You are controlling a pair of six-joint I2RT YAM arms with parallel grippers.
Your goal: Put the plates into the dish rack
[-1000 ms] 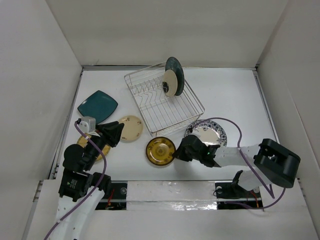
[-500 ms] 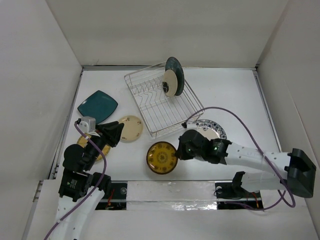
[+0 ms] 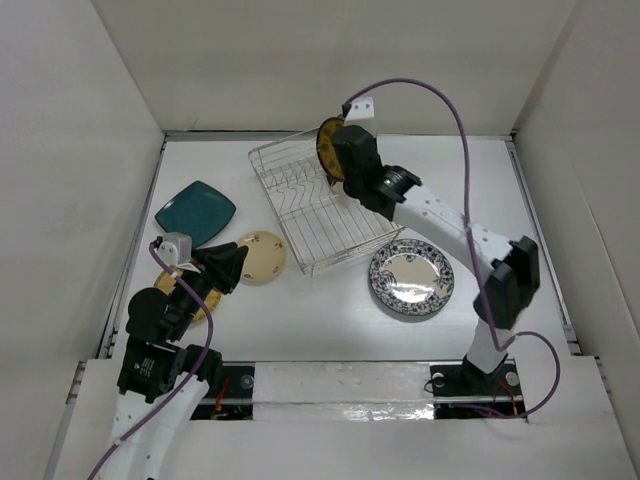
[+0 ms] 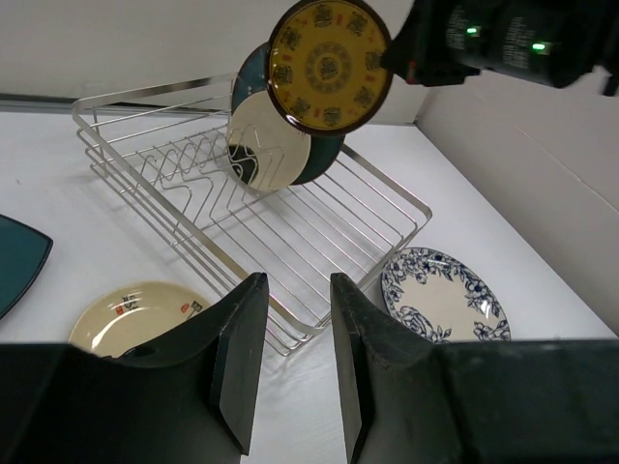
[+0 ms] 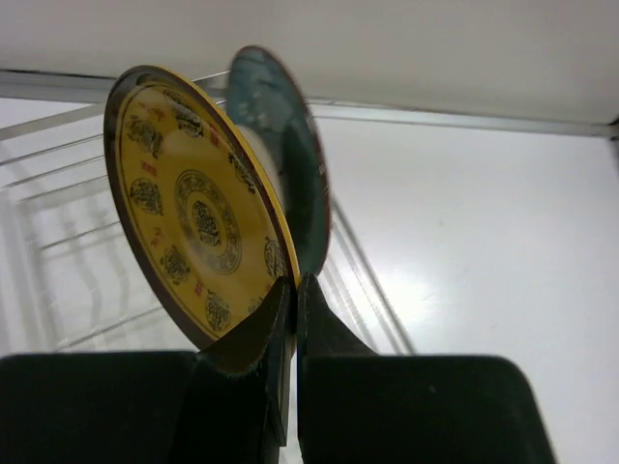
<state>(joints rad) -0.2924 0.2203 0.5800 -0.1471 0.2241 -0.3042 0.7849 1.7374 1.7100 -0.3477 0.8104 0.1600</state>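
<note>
Top external view: the rectangular silver wire dish rack (image 3: 310,215) sits at the far centre of the white table (image 3: 330,325). The right gripper (image 3: 338,158) is over the rack's far rim, shut on the edge of a glossy gold-brown round plate (image 3: 325,146) held upright; the arm covers the rack contents below it. Four plates lie flat on the table outside the rack: one large blue-and-white patterned round plate (image 3: 411,279) to the right of the rack, one teal rounded-square plate (image 3: 195,212) at the left, one small cream round plate (image 3: 264,254) just beside the rack's near-left corner, and one yellowish round plate (image 3: 203,303) partly hidden under the left arm. The left gripper (image 3: 222,265) hovers beside the cream plate. Left wrist view: the rack (image 4: 290,232) holds two plates standing on edge among its prongs, one dark teal round plate (image 4: 324,162) and one smaller cream round plate (image 4: 269,145) leaning against its front. The gold-brown plate (image 4: 329,64) hangs above these two, clear of the prongs. The left gripper (image 4: 290,362) has its fingers (image 4: 237,358) parted and holds nothing. Right wrist view: the right gripper (image 5: 293,290) is pinched tight on the lower rim of the gold-brown plate (image 5: 193,232), with the dark teal plate (image 5: 285,159) directly behind it; contact between them cannot be determined.
</note>
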